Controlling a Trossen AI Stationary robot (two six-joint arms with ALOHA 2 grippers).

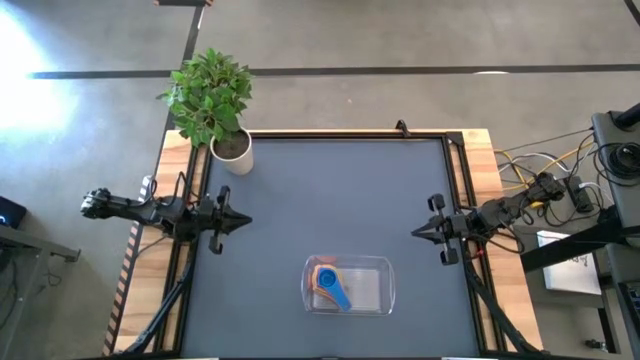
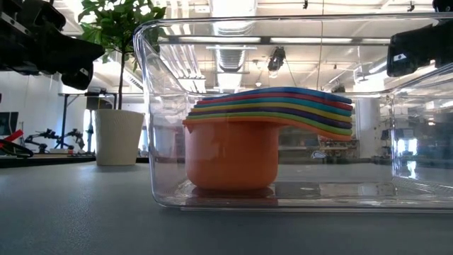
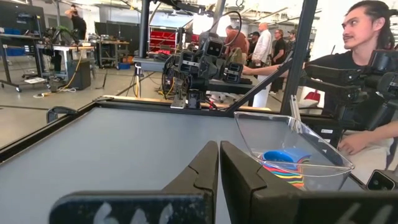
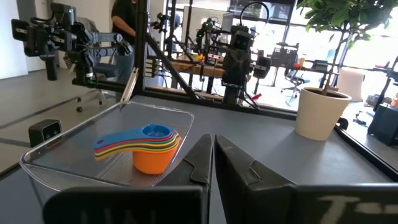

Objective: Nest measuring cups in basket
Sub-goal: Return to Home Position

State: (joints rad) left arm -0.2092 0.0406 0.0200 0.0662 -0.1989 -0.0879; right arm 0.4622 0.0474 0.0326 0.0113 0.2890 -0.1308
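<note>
All the measuring cups (image 2: 244,142) I can see are nested in one stack, orange outermost, blue on top. They're inside the basket (image 1: 372,262), near the middle of the table (image 1: 300,180) edge opposite the plant pot (image 1: 232,152). Left gripper (image 1: 240,221) hangs over the left edge and right gripper (image 1: 417,233) over the right edge, both clenched on nothing.

My guess is light, stiff, slick plastic, so the stack could slide apart. I'd pinch the fanned handles together. The tub probably skids if nudged, so I'd take it by the rim.
</note>
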